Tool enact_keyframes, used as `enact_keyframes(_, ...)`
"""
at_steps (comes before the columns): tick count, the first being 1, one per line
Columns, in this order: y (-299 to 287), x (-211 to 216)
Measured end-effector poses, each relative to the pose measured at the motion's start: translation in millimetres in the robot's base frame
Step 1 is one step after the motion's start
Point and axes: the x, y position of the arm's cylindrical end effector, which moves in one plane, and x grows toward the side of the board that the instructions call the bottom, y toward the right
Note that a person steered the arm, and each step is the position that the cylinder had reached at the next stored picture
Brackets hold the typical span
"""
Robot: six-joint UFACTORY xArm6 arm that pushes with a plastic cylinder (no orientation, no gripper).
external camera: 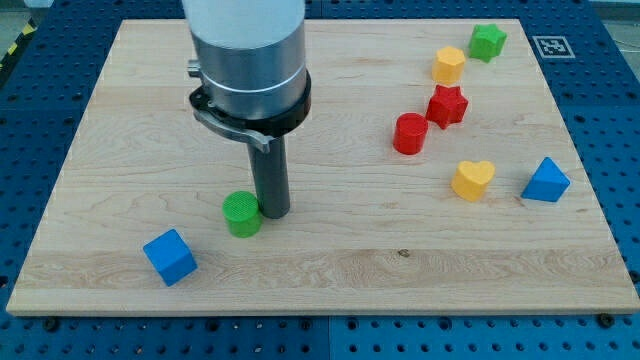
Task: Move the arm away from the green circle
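Nearest, a blue cube (170, 257) is lying at the desk's (330, 270) lower left. Just beyond, the green circle (241, 214) is sitting left of centre, with my tip (274, 213) touching its right side. No claw is fitted, so none is showing. Farther right, a yellow heart (473, 180) and blue triangle (545, 181) are resting apart; beyond them, a red cylinder (409, 133), red star (447, 105), yellow block (449, 64) and green block (488, 41) are trailing toward the top right.

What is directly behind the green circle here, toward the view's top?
My tip stands right beside the green circle, at its upper right edge, apparently touching. The rod hides the strip of wooden board behind it, so nothing there can be checked.
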Motion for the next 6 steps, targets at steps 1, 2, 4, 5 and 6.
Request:
enact_keyframes(1, 4, -29)
enact_keyframes(2, -1, -32)
enact_keyframes(4, -2, -4)
enact_keyframes(5, 10, -7)
enact_keyframes(6, 72, -4)
